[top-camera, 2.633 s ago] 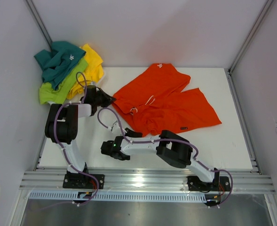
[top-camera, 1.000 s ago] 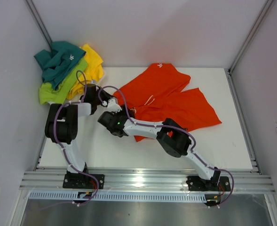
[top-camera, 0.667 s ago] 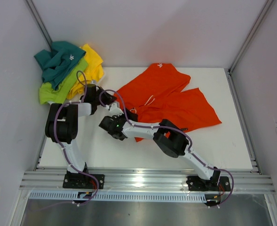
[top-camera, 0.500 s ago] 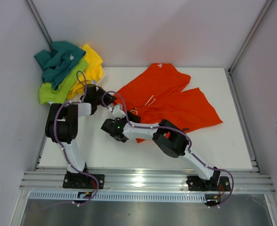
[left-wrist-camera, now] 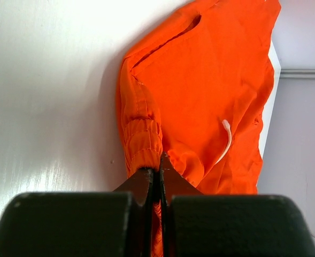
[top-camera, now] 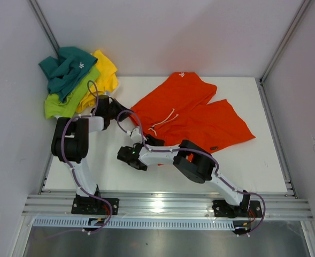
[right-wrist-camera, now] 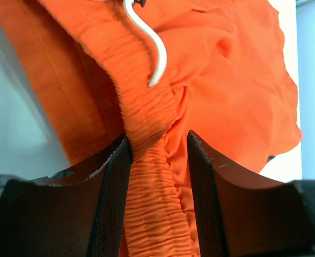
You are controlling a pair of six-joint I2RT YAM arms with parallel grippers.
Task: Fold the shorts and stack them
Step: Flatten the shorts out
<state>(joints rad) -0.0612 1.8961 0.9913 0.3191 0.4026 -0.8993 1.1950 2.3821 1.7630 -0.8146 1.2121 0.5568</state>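
**Ann:** Big picture first: the white table (top-camera: 256, 166) filled the booth floor, and the orange shorts (top-camera: 200, 115) lay spread across its middle and far side, legs fanned out to the right.

**Raj:** And a heap sat at the far left corner! The teal shorts (top-camera: 66, 67) were on top, the lime green shorts (top-camera: 66, 100) under them, and the yellow shorts (top-camera: 107, 69) on the heap's right side.

**Ann:** The left arm (top-camera: 71, 142) reached up to the orange pair's left edge. The right arm (top-camera: 200, 165) stretched low and leftward along the garment's near edge.

**Raj:** The left gripper (left-wrist-camera: 161, 160) had its fingers pressed tight together. It was pinching the orange shorts at the gathered end, and orange cloth showed in the slit between them.

**Ann:** The right gripper (right-wrist-camera: 158, 142) was another story. Its fingers stood apart with the bunched waistband (right-wrist-camera: 146, 115) running between them and brushing one finger. Squeezed or only straddled? I couldn't tell.

**Raj:** Smallest of all, the white drawstring (right-wrist-camera: 153, 48) curved over that waistband just past the fingertips.
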